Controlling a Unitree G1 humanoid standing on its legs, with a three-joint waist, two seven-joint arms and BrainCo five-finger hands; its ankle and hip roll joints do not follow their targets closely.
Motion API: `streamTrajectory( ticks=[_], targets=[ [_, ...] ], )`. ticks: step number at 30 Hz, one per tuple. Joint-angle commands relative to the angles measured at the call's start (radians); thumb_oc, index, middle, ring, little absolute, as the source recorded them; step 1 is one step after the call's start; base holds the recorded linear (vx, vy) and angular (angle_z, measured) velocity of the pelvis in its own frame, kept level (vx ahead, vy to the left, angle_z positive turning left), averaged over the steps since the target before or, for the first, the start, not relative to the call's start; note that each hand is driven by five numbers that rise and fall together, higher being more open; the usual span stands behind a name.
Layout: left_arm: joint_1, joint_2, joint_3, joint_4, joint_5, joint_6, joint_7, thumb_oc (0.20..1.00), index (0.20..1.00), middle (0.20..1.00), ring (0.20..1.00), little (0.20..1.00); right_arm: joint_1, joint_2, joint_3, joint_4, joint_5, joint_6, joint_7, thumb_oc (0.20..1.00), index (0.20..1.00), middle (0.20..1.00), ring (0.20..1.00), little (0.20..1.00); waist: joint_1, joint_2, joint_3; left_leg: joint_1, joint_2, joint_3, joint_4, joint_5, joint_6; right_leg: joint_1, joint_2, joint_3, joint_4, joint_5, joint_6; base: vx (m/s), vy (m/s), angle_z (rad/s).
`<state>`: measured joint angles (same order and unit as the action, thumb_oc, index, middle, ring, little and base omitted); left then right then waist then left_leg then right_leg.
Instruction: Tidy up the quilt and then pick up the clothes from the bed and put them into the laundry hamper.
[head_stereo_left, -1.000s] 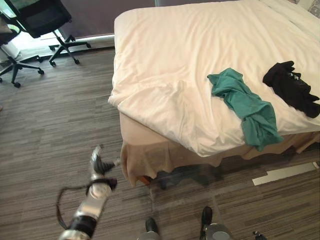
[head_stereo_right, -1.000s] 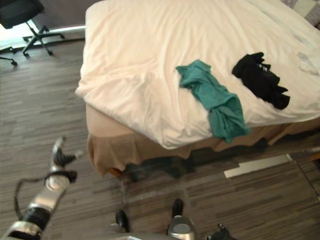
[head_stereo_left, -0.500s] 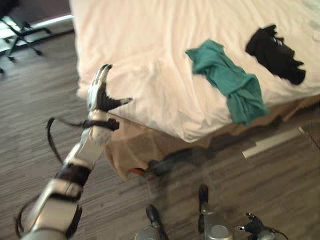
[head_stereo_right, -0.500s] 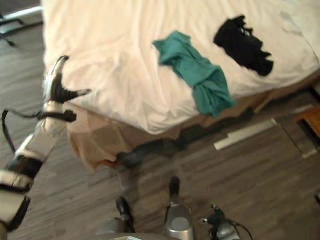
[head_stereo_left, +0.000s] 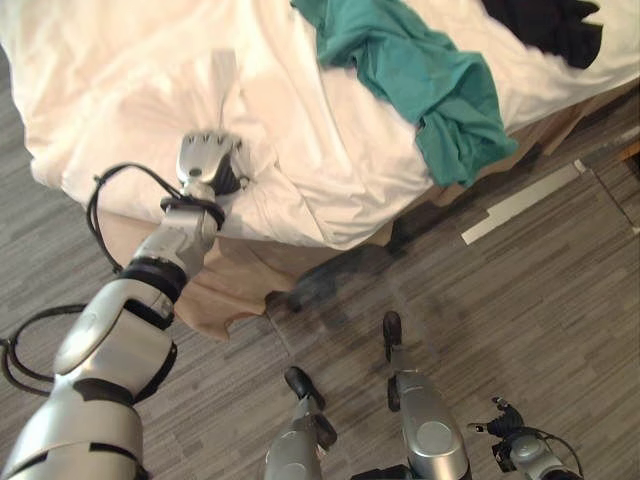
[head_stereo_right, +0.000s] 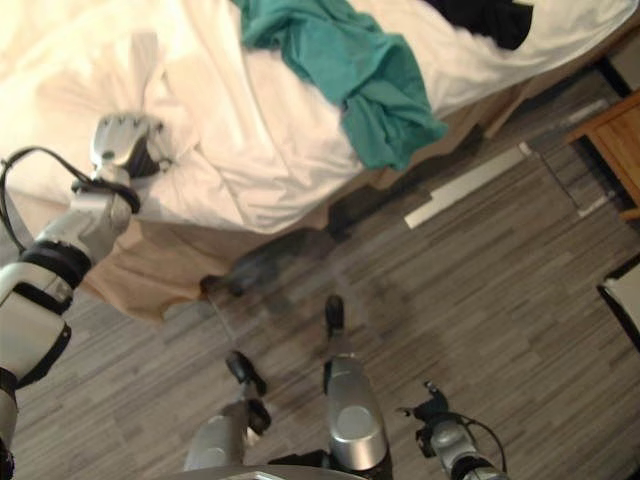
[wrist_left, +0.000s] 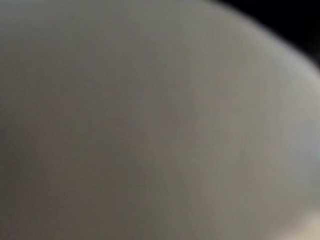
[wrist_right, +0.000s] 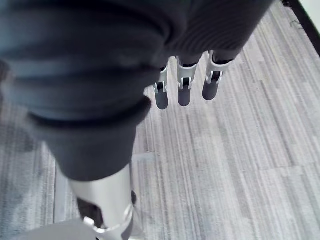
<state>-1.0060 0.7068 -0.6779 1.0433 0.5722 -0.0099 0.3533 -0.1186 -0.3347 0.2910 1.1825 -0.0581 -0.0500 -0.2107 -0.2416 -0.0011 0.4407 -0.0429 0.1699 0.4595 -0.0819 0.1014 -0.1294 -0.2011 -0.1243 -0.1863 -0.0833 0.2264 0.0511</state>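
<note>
A pale strip (head_stereo_left: 520, 203) lies on the grey plank floor (head_stereo_left: 560, 300).

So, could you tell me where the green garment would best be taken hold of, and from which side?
Probably the bunched end of the green garment that hangs over the quilt's near edge: it is gathered thick and dangles free, so fingers could close round it. Come from the floor side, below that edge.

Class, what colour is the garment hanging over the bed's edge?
Teal green; the garment shows best in the left eye view.
</note>
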Motion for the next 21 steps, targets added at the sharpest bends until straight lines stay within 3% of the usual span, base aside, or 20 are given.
streamTrajectory(
  ticks=[1, 4, 6, 7, 8, 9, 10, 12, 14, 15, 16, 17, 21],
  targets=[
    [0.071, 0.078, 0.076, 0.113, 0.016, 0.058, -0.024, 0.200, 0.200, 0.200, 0.200, 0.200, 0.027, -0.015, 0.001, 0.032, 0.052, -0.001, -0.016, 1.000, 1.000, 1.000, 1.000, 1.000, 0.045, -0.010, -0.054, 0.014, 0.072, -0.035, 0.143, -0.134, -0.051, -0.028, -0.115, 0.007, 0.152, -0.204, 0.156, 0.00, 0.000, 0.00],
    [0.174, 0.105, 0.130, 0.121, -0.002, 0.053, -0.036, 0.200, 0.200, 0.200, 0.200, 0.200, 0.034, -0.038, -0.016, 0.025, 0.056, 0.000, -0.015, 1.000, 1.000, 1.000, 1.000, 1.000, 0.050, -0.005, -0.071, 0.036, 0.066, -0.034, 0.128, -0.133, -0.049, 0.000, -0.114, 0.004, 0.138, -0.201, 0.154, 0.04, 0.045, -0.05],
    [0.309, 0.133, 0.217, 0.109, -0.032, 0.046, -0.039, 0.200, 0.200, 0.200, 0.200, 0.200, 0.029, -0.057, -0.056, -0.005, 0.078, -0.003, -0.022, 1.000, 1.000, 1.000, 1.000, 1.000, 0.061, -0.005, -0.089, 0.047, 0.056, -0.025, 0.111, -0.113, -0.040, 0.016, -0.115, -0.004, 0.122, -0.179, 0.145, 0.00, 0.020, 0.02],
    [0.389, 0.140, 0.269, 0.100, -0.046, 0.044, -0.040, 0.501, 0.501, 0.501, 0.501, 0.501, 0.025, -0.074, -0.076, -0.041, 0.090, -0.007, -0.029, 1.000, 1.000, 1.000, 1.000, 1.000, 0.063, -0.003, -0.098, 0.059, 0.051, -0.026, 0.098, -0.111, -0.038, 0.027, -0.114, -0.005, 0.113, -0.176, 0.146, 0.00, 0.058, 0.00],
    [0.558, 0.146, 0.387, 0.087, -0.087, 0.031, -0.042, 1.000, 1.000, 1.000, 1.000, 1.000, 0.037, -0.121, -0.113, -0.189, 0.091, -0.023, -0.024, 1.000, 1.000, 1.000, 1.000, 1.000, 0.084, -0.002, -0.114, 0.082, 0.045, -0.027, 0.073, -0.107, -0.036, 0.047, -0.115, -0.010, 0.103, -0.174, 0.146, 0.08, 0.087, -0.05],
    [0.689, 0.126, 0.495, 0.092, -0.131, 0.021, -0.048, 1.000, 1.000, 1.000, 1.000, 1.000, 0.052, -0.166, -0.127, -0.354, 0.067, -0.039, -0.011, 1.000, 1.000, 1.000, 1.000, 1.000, 0.097, -0.005, -0.128, 0.099, 0.041, -0.031, 0.059, -0.106, -0.034, 0.064, -0.115, -0.013, 0.098, -0.174, 0.146, 0.06, 0.067, -0.06],
    [0.693, 0.126, 0.498, 0.090, -0.130, 0.021, -0.048, 1.000, 1.000, 1.000, 1.000, 1.000, 0.053, -0.167, -0.126, -0.356, 0.067, -0.038, -0.011, 1.000, 1.000, 1.000, 1.000, 1.000, 0.095, -0.004, -0.129, 0.099, 0.041, -0.031, 0.059, -0.106, -0.034, 0.065, -0.115, -0.014, 0.097, -0.174, 0.146, 0.04, 0.038, 0.00],
    [0.808, 0.072, 0.597, 0.116, -0.198, 0.010, -0.042, 1.000, 1.000, 1.000, 1.000, 1.000, 0.046, -0.221, -0.158, -0.527, 0.053, -0.058, -0.011, 1.000, 1.000, 1.000, 1.000, 1.000, 0.115, -0.008, -0.140, 0.113, 0.038, -0.035, 0.049, -0.106, -0.032, 0.080, -0.117, -0.024, 0.097, -0.179, 0.144, 0.03, 0.021, 0.11],
    [0.929, -0.027, 0.679, 0.155, -0.281, -0.003, -0.044, 1.000, 1.000, 1.000, 1.000, 1.000, -0.005, -0.278, -0.189, -0.666, 0.057, -0.090, -0.024, 1.000, 1.000, 1.000, 1.000, 1.000, 0.142, -0.012, -0.145, 0.124, 0.038, -0.043, 0.053, -0.112, -0.027, 0.100, -0.119, -0.035, 0.100, -0.188, 0.143, 0.04, 0.026, 0.21],
    [0.957, -0.053, 0.690, 0.164, -0.297, -0.005, -0.047, 1.000, 1.000, 1.000, 1.000, 1.000, -0.029, -0.292, -0.194, -0.701, 0.055, -0.095, -0.024, 0.934, 0.934, 0.934, 0.934, 0.934, 0.151, -0.014, -0.147, 0.126, 0.037, -0.046, 0.055, -0.115, -0.026, 0.106, -0.120, -0.039, 0.100, -0.191, 0.142, 0.03, 0.016, 0.24],
    [0.958, -0.054, 0.690, 0.164, -0.297, -0.005, -0.047, 1.000, 1.000, 1.000, 1.000, 1.000, -0.029, -0.293, -0.194, -0.701, 0.055, -0.094, -0.024, 0.592, 0.592, 0.592, 0.592, 0.592, 0.150, -0.013, -0.146, 0.126, 0.037, -0.046, 0.055, -0.115, -0.026, 0.107, -0.120, -0.039, 0.100, -0.191, 0.142, 0.03, 0.003, 0.29],
    [0.997, -0.115, 0.692, 0.180, -0.336, -0.012, -0.057, 1.000, 1.000, 1.000, 1.000, 1.000, -0.102, -0.319, -0.188, -0.756, 0.049, -0.104, -0.032, 0.200, 0.200, 0.200, 0.200, 0.200, 0.173, -0.017, -0.150, 0.127, 0.037, -0.052, 0.058, -0.118, -0.024, 0.115, -0.122, -0.047, 0.101, -0.196, 0.141, 0.03, -0.003, 0.30],
    [1.022, -0.200, 0.678, 0.201, -0.391, -0.015, -0.072, 1.000, 1.000, 1.000, 1.000, 1.000, -0.261, -0.336, -0.131, -0.781, 0.044, -0.102, -0.046, 0.200, 0.200, 0.200, 0.200, 0.200, 0.209, -0.021, -0.147, 0.120, 0.037, -0.066, 0.057, -0.119, -0.021, 0.118, -0.125, -0.059, 0.102, -0.200, 0.138, 0.01, -0.003, 0.25]
  ],
)
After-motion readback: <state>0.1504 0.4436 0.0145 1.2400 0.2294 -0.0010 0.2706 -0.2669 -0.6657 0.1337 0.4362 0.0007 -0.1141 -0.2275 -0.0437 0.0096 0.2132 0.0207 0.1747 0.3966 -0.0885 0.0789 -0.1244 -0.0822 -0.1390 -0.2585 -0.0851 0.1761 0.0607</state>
